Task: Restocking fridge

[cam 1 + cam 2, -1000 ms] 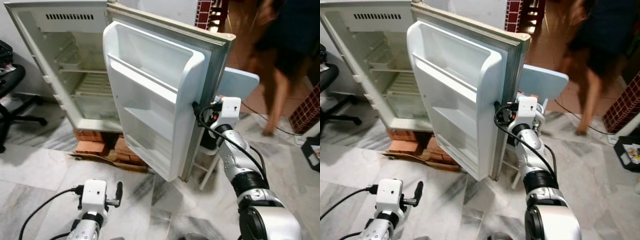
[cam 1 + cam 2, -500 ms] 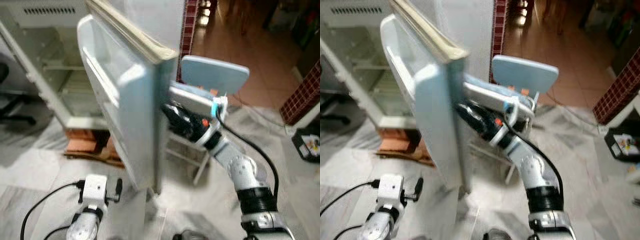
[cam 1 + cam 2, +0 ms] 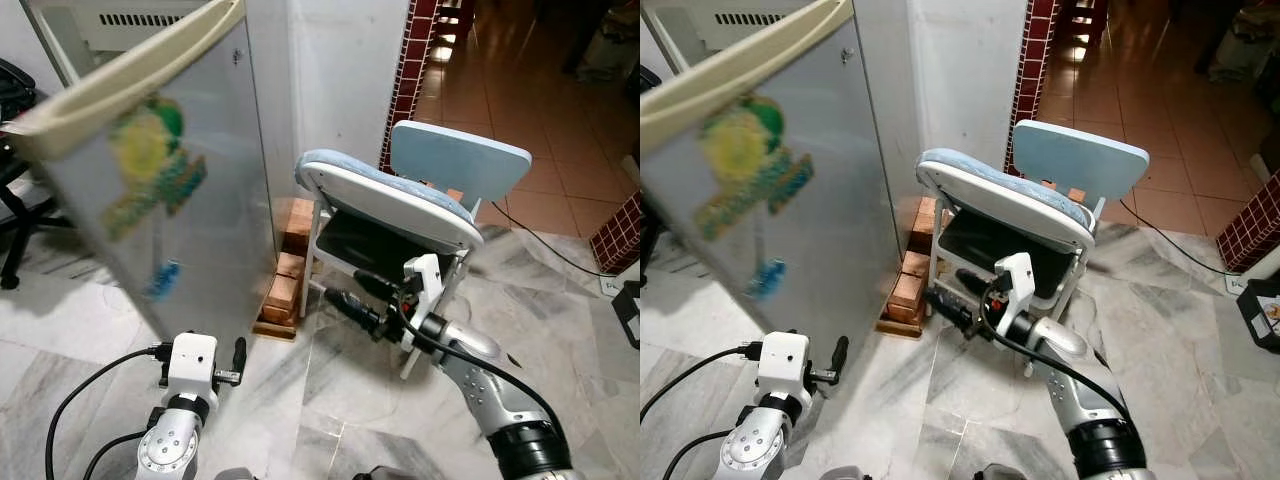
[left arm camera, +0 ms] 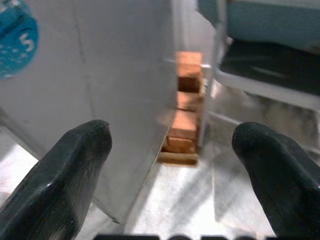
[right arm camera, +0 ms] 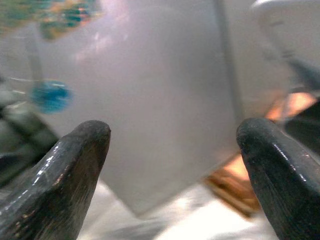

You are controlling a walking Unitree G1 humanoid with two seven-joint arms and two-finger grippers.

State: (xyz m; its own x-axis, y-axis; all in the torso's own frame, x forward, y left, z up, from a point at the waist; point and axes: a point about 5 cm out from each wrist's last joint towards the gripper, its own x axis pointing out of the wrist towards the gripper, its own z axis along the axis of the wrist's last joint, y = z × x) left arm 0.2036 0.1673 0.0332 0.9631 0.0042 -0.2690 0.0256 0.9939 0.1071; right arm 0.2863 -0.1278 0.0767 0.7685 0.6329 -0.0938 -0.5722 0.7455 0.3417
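The fridge door (image 3: 150, 190) is showing its grey outer face, tilted across the left of the head views, with a cream top edge and blurred stickers: a yellow and green one high up, and a small blue one lower down. In the left wrist view a blue round sticker (image 4: 15, 37) is showing a white "5"; no other writing is readable. Behind the door's top edge, a slotted vent of the fridge (image 3: 140, 18) is peeking out.

The right gripper (image 3: 350, 295) is reaching out low toward the door, its fingers spread wide and holding nothing; the door's grey face is lying ahead of the fingertips, apart from them. Just beyond and beside the fingers a chair (image 3: 400, 200) with a pale blue seat and back is standing, tipped, its white legs on the marble floor (image 3: 350, 400). A stack of bricks (image 3: 285, 275) is sitting between the door's lower edge and the chair, near the fingers' far side.

The left gripper (image 4: 175, 165) is hovering low over the floor, nearer the robot, its fingers (image 4: 75, 165) also parted wide and empty; ahead between them the door's face, the bricks and the chair's leg are showing. A black cable is trailing from that wrist.

An office chair (image 3: 15, 200) is standing past the door, far from both grippers. A white wall and red tiled pillar (image 3: 415, 60) are rising behind the chair.
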